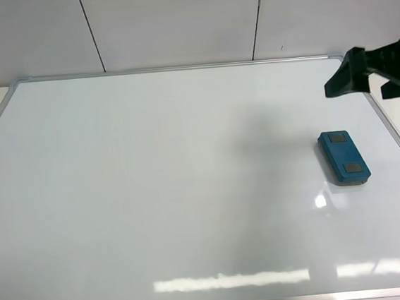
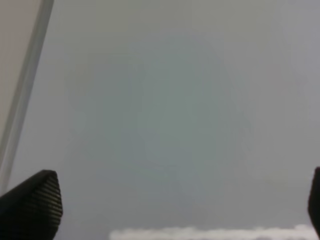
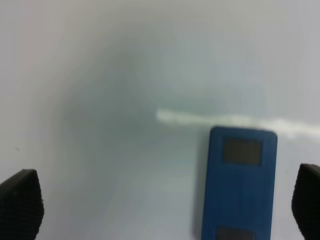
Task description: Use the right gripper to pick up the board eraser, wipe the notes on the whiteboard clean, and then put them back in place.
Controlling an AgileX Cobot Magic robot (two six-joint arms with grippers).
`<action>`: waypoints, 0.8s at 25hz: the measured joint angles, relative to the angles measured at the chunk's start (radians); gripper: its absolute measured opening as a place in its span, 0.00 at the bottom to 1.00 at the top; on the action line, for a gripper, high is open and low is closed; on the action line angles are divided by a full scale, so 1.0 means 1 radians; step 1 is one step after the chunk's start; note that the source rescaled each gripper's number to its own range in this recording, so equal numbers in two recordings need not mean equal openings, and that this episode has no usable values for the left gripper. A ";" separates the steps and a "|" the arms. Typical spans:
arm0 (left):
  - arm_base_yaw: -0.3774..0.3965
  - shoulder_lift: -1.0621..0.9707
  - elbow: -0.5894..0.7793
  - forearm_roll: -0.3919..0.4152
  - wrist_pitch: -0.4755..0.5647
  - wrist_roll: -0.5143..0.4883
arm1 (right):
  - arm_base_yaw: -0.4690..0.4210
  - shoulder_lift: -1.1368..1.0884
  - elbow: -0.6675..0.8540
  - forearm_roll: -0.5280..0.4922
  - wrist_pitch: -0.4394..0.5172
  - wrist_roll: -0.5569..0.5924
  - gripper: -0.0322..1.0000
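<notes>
The board eraser (image 1: pixel 343 158) lies flat on the whiteboard (image 1: pixel 155 197), out toward 3 o'clock near the right frame, long side running roughly 12 to 6 with a slight tilt. No red notes show anywhere on the white surface – it looks clean. The right gripper (image 1: pixel 371 77) hangs up around 1 o'clock from the eraser, apart from it, jaws spread wide and holding nothing; the right wrist view shows the eraser (image 3: pixel 239 185) between its two dark fingertips (image 3: pixel 20 202). The left gripper (image 2: pixel 180 210) is spread wide too, empty, over bare board.

The eraser looks light and stiff – likely a plastic shell, a bit slick. Best hold is probably across the two long sides at the middle, between the grey patches.
</notes>
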 joint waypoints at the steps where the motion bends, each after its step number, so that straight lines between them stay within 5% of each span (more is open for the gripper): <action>1: 0.000 0.000 0.000 0.000 0.000 0.000 | 0.000 -0.051 0.000 0.001 0.003 0.000 1.00; 10: 0.000 0.000 0.000 0.000 0.000 0.000 | 0.000 -0.476 0.000 -0.050 0.070 0.026 1.00; 20: 0.000 0.000 0.000 0.000 0.000 0.000 | 0.000 -0.864 0.028 -0.402 0.350 0.370 1.00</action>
